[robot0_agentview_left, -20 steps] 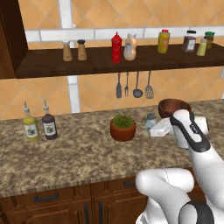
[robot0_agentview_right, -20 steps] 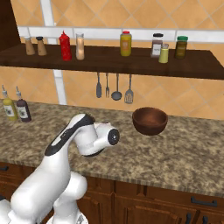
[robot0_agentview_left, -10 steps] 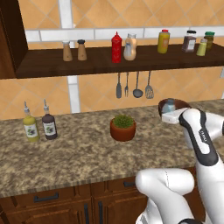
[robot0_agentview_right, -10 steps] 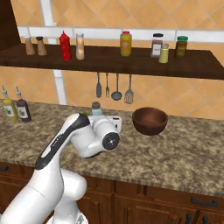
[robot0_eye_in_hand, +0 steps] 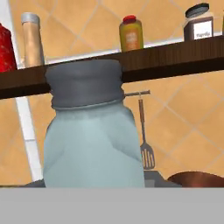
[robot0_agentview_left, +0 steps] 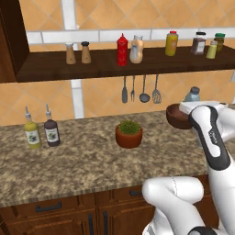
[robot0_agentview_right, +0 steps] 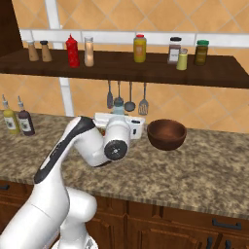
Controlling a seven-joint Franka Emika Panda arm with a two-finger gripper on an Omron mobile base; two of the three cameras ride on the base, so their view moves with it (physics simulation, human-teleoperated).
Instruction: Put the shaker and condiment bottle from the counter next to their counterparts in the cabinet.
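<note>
The long speckled brown-and-beige granite counter (robot0_agentview_left: 82, 160) is running over dark wooden drawers, and above it the long dark brown wooden cabinet shelf (robot0_agentview_left: 114, 64) is carrying its row of bottles and jars along its front edge. The white arm's two-finger gripper (robot0_agentview_right: 119, 116) is hanging above the counter's back edge, just beside the round brown wooden bowl (robot0_agentview_right: 167, 134), with its jaws clamped on the small pale blue-grey glass shaker (robot0_eye_in_hand: 94, 140). The shaker is standing upright in the grip, clear of the counter, its grey cap (robot0_eye_in_hand: 84, 83) rising just above the hand. Its glass body is looking milky and faintly see-through, widening from a narrow neck under the ribbed cap to rounded shoulders. The squat peach-orange condiment bottle with a white cap (robot0_agentview_left: 136, 49) is standing on the shelf, just beside the tall red squeeze bottle (robot0_agentview_left: 122, 50).
</note>
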